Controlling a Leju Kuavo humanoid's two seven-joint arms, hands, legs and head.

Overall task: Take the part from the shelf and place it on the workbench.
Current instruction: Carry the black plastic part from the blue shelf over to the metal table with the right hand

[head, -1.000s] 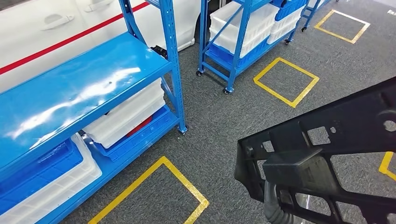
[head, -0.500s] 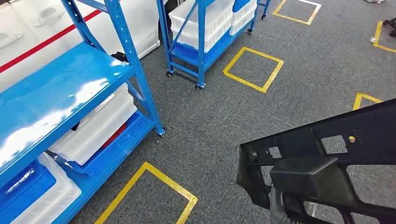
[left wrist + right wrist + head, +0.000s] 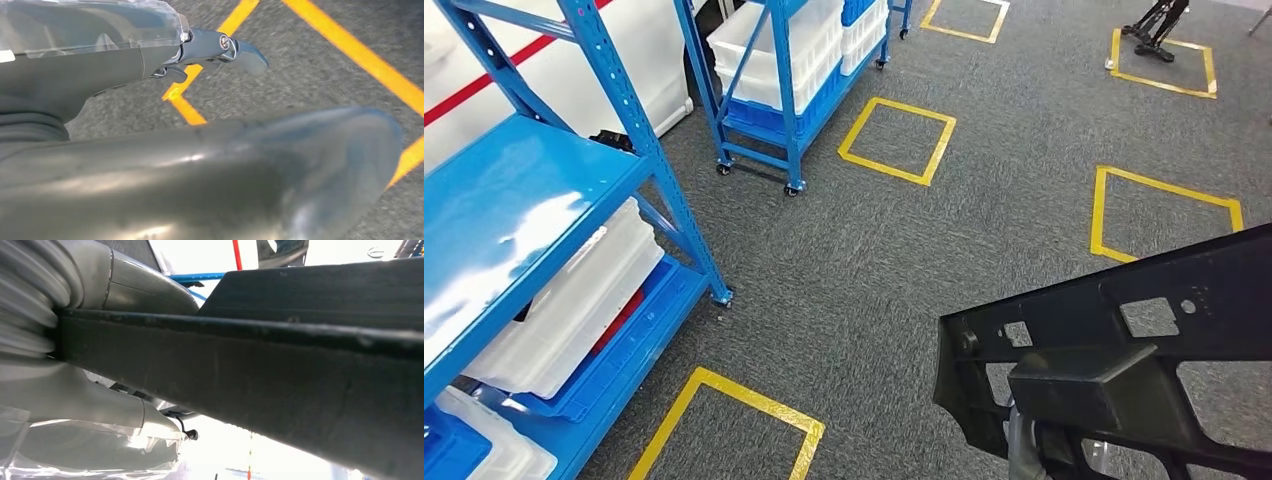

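Head view bright, evenly lit; glare streaks on the blue shelf top [image 3: 514, 215]. Left wrist view soft: left hand [image 3: 200, 165] close and blurred, floor beyond smeared. Right wrist view backlit, background behind part [image 3: 280, 365] blown white.

Open grey carpet [image 3: 984, 230] lies ahead; blue shelf [image 3: 544, 210] and wheeled rack [image 3: 784, 90] stand leftward.

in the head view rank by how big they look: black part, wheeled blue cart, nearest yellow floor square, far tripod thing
1. black part, though nearness to the camera inflates it
2. wheeled blue cart
3. nearest yellow floor square, cut off by the frame, so close to the cart
4. tripod stand
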